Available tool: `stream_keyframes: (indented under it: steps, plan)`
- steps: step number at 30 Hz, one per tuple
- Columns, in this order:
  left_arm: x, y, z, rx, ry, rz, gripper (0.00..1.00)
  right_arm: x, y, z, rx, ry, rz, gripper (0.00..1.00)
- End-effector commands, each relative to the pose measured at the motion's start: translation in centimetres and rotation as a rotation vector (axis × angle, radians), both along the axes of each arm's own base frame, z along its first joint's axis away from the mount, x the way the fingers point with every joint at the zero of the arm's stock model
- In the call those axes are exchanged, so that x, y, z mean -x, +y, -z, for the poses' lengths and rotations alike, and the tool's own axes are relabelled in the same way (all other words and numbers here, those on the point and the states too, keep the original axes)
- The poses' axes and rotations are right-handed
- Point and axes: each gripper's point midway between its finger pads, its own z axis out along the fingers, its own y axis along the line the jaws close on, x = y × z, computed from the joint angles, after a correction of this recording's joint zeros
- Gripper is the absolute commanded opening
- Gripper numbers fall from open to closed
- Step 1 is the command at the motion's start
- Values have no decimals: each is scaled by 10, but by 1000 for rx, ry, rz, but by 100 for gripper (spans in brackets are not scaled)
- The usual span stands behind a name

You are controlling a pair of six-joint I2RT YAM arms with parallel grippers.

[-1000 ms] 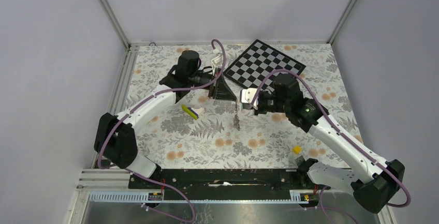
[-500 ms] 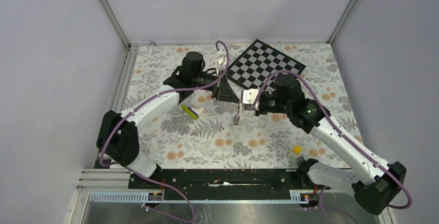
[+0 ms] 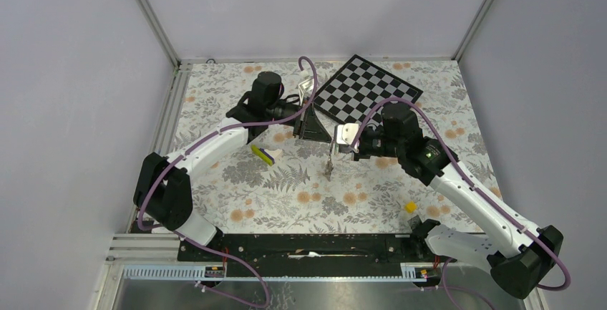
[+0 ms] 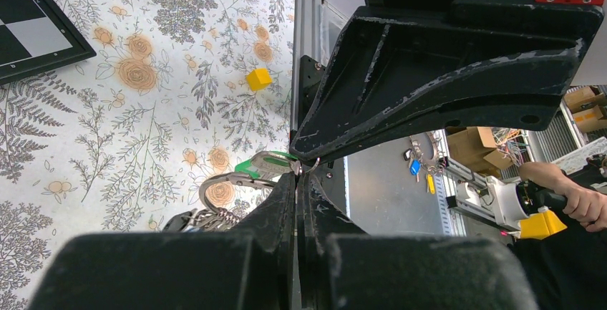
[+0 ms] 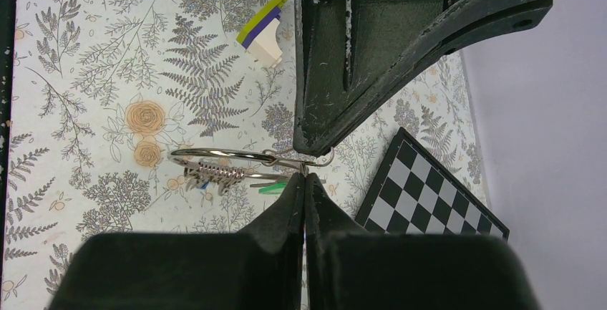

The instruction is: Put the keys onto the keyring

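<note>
Left gripper: clenched. The green key sits with its head right at the tips, and the blade appears to be nipped between them, though the contact itself is hidden.

Keyring: hangs between the two grippers, clear of the table and reaching away from the right gripper's tips. A small coil hangs just under the wire.

Right gripper: clenched, apparently on the keyring wire at its tips.

Step in hand, as judged: threading the green key onto the ring. Recommended:
- Hold the ring steady.
- Steer the key's hole onto the free wire end.
- Keep both grips firm, as the parts are small and slip easily.

Count:
- Keyring: one.
- Keys: one green and a blue sliver; the black one is not made out.
- Coil: one.
- Wedge block: one.
- Yellow cube: one.
- Chequered board: one.
</note>
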Motion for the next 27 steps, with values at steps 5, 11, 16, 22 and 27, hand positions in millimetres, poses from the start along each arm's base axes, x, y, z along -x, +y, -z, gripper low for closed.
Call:
stream_keyframes:
  steps: [5, 11, 16, 22, 27]
  plan:
    - [2, -5, -11, 40, -42, 24, 0, -4, 3, -15, -42, -55, -4, 0]
    - [6, -6, -9, 39, -33, 36, 0, -5, 4, -14, -45, -49, -1, 0]
    - [7, -7, -9, 40, -30, 39, 0, -6, 4, -16, -51, -51, 3, 0]
    - [7, -8, -7, 37, -26, 39, 0, -6, 5, -18, -57, -48, 5, 0]
    - [8, -9, -6, 35, -24, 41, 0, -6, 5, -20, -64, -51, 6, 0]
